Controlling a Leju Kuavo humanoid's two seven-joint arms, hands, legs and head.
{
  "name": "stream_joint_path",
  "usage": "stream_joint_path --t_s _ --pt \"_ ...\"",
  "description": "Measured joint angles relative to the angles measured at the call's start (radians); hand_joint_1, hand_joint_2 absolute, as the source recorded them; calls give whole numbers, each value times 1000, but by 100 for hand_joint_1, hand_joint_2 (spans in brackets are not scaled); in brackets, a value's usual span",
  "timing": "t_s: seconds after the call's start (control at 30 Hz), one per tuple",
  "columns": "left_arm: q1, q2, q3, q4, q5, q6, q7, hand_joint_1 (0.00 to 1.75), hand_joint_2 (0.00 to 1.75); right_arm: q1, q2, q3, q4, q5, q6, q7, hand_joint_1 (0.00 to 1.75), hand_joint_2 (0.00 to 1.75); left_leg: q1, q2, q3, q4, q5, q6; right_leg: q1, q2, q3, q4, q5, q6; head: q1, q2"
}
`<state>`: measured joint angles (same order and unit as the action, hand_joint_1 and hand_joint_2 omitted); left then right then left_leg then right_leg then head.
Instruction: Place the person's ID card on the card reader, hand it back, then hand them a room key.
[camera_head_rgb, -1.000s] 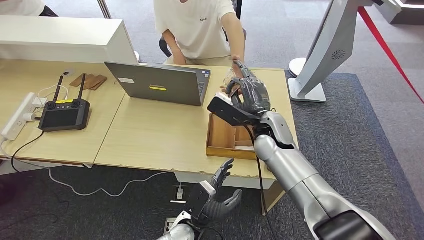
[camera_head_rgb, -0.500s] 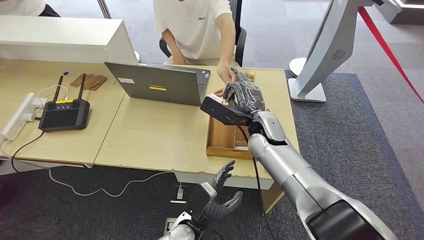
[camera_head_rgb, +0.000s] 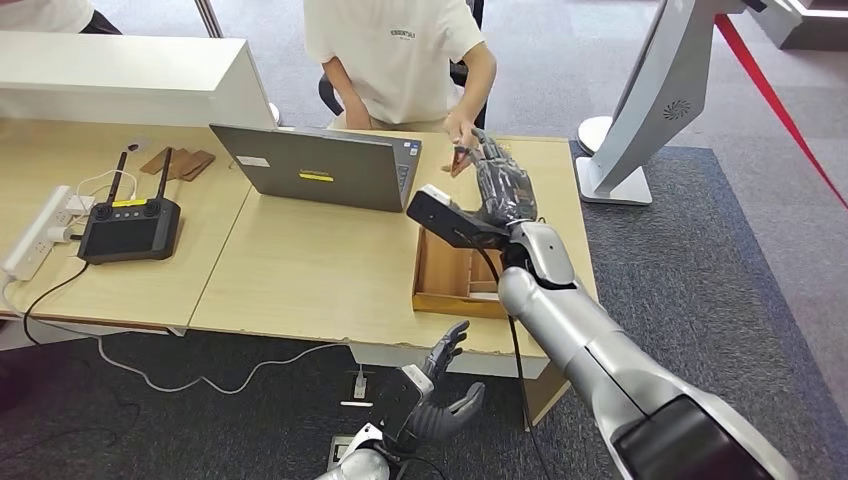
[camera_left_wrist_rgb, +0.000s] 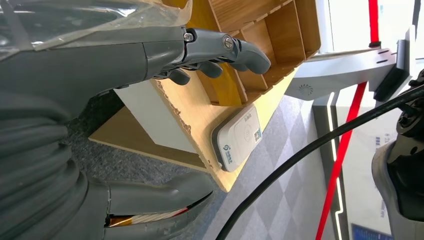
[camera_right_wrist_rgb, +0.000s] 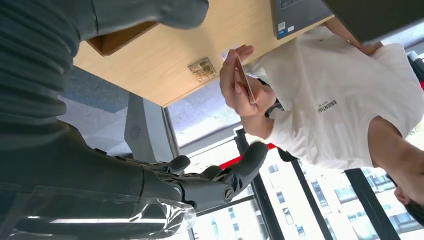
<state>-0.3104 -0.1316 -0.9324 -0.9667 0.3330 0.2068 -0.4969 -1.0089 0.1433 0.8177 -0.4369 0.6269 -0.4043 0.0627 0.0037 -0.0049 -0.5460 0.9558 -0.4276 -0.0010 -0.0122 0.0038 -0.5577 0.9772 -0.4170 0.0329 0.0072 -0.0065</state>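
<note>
My right hand (camera_head_rgb: 500, 185) is raised over the far right of the desk, fingers (camera_right_wrist_rgb: 220, 182) spread and holding nothing. Just beyond its fingertips, a person's hand (camera_head_rgb: 461, 130) pinches a brownish card (camera_head_rgb: 457, 160), seen edge-on as the card (camera_right_wrist_rgb: 243, 79) in the right wrist view. The person (camera_head_rgb: 395, 50) in a white shirt sits behind the desk. The white card reader (camera_left_wrist_rgb: 239, 137) lies flat near the desk's corner, beside the wooden tray (camera_left_wrist_rgb: 270, 35). My left hand (camera_head_rgb: 435, 395) hangs below the desk's front edge, fingers (camera_left_wrist_rgb: 225, 47) apart and empty.
An open laptop (camera_head_rgb: 320, 165) stands mid-desk, a black controller (camera_head_rgb: 128, 228) and a power strip (camera_head_rgb: 35, 235) to its left. The divided wooden tray (camera_head_rgb: 440, 275) sits under my right forearm. A white stand (camera_head_rgb: 650, 100) rises right of the desk.
The person's hand met my right hand, then drew back a little with the card in its fingers. My right hand now has its fingers straightened and empty. The left hand has not moved.
</note>
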Motion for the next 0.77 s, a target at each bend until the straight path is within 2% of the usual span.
stream_joint_path --t_s 0.23,0.4,0.5,0.77 --pt "0 0 0 0 -1 8 7 0 175 -24 -5 3 -3 -70 -108 -62 0 175 0 0 0 0 0 0 0 0 0 0 0 0 0 0" --pt "0 0 0 0 -1 21 13 0 175 -36 -21 -13 -35 -180 -223 -158 0 175 0 0 0 0 0 0 0 0 0 0 0 0 0 0" --pt "0 0 0 0 -1 35 22 0 175 -30 -39 -34 -80 -267 -255 -212 0 175 0 0 0 0 0 0 0 0 0 0 0 0 0 0" --pt "2 3 2 -3 -3 81 37 0 175 110 -106 -80 -264 -471 -264 -272 0 175 0 0 1 0 0 0 0 0 1 0 0 0 0 0"
